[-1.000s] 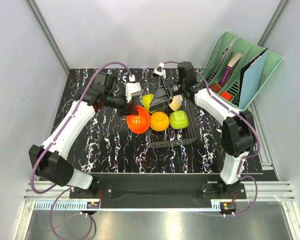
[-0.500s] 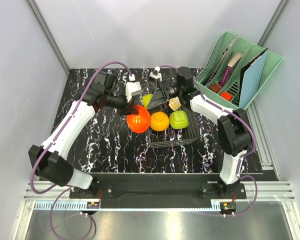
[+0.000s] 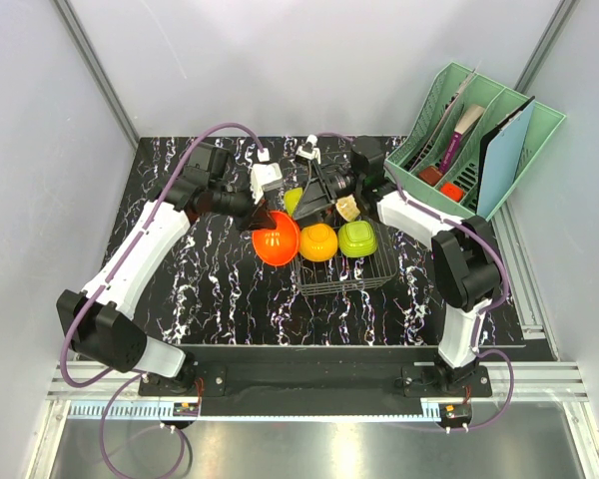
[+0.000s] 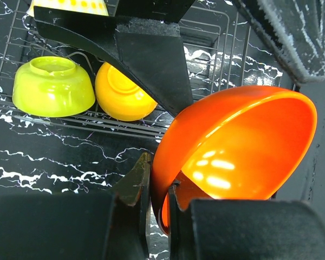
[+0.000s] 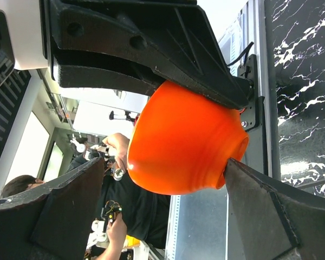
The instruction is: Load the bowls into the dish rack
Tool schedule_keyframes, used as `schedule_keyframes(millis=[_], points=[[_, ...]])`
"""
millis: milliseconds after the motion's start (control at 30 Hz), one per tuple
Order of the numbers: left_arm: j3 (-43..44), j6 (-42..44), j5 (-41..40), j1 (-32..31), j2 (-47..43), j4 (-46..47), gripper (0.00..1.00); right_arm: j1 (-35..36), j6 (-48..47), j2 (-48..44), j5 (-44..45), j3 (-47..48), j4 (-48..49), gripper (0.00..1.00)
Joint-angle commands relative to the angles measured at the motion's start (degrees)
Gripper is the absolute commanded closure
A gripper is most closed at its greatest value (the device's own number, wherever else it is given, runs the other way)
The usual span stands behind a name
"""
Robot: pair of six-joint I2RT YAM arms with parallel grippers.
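Note:
My left gripper is shut on the rim of an orange bowl and holds it tilted at the left edge of the dark wire dish rack. The left wrist view shows the pinch on the bowl. Inside the rack lie a yellow bowl, a green bowl, a lime bowl and a cream dotted bowl. My right gripper is open over the rack's back left. In its wrist view the gripper has the orange bowl between spread fingers, one finger at the bowl's foot.
A mint-green slotted file organiser with folders stands at the back right, beside the right arm. The black marbled table stretches left and in front of the rack. Grey walls close in the sides and back.
My right gripper has swung a little left toward the orange bowl. The left arm and its bowl have stayed in place.

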Motion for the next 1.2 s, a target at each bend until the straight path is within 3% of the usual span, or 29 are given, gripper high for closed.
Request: schedule_keyframes(millis=[0,567,733,833,1067,1167], points=[[3.3,-0.8,-1.1,-0.4,-1.8,4.3,1.00,2.3,0.0,0.6,-7.2,-0.4,3.0,0.00],[2.6,-0.1,-0.9,-0.3,-3.9,4.5,1.00,2.9,-0.5,1.7,-8.6,0.2,3.2,0.05],[2.1,-0.1,-1.0,-0.3,-3.3,4.8,1.00,2.8,-0.6,1.2,-9.2,-0.2,3.6,0.20],[1.9,-0.2,-1.2,-0.3,-3.1,5.0,1.00,2.8,-0.6,1.2,-9.3,-0.2,3.7,0.38],[1.6,-0.3,-1.2,-0.3,-3.2,5.1,1.00,2.9,-0.3,0.6,-9.8,-0.5,3.9,0.44],[1.4,-0.4,-1.2,-0.3,-3.2,5.1,1.00,3.0,-0.3,0.5,-9.9,-0.6,3.9,0.54]])
